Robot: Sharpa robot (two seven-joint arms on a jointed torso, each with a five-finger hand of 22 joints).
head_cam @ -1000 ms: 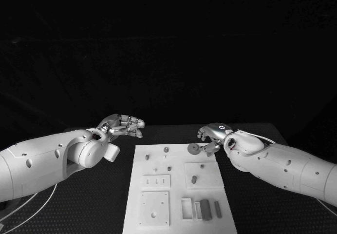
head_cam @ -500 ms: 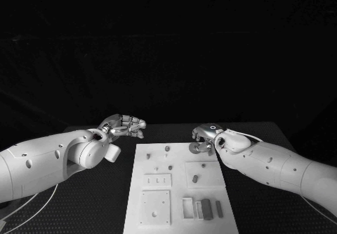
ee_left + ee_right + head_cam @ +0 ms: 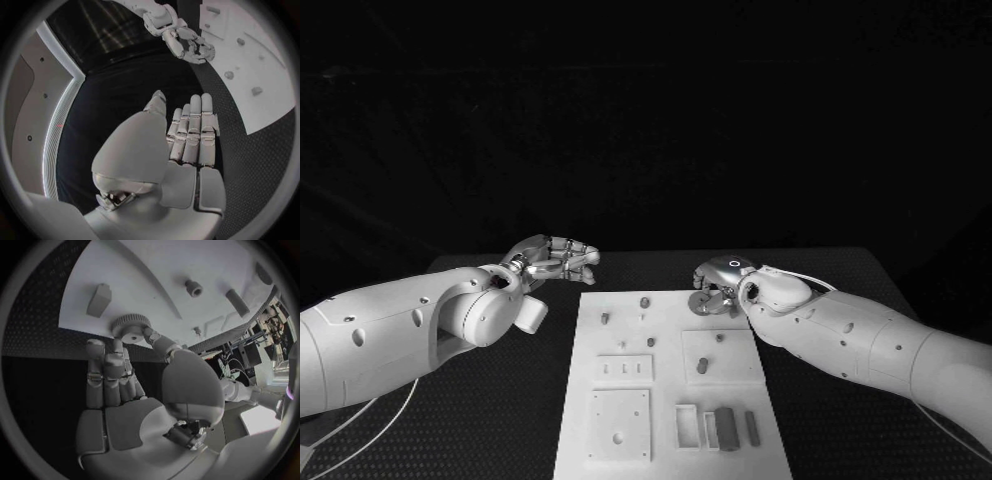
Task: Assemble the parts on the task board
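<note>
Between the open thumb and fingers of the right hand (image 3: 728, 285), not yet gripped, a round ridged part (image 3: 129, 328) sits at the far right corner of the task board (image 3: 668, 440), its flat face tilted toward the board. Nearby lie a small peg (image 3: 193, 288) and oblong parts (image 3: 99, 299). Off the board's far left corner, the left hand (image 3: 554, 259) hovers, fingers curled, holding nothing.

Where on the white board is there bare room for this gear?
Bare patches: the white task board near edge below the square plate, and the strip between the two columns. Crowded: the far right corner, where the right hand reaches around the round grey gear.
</note>
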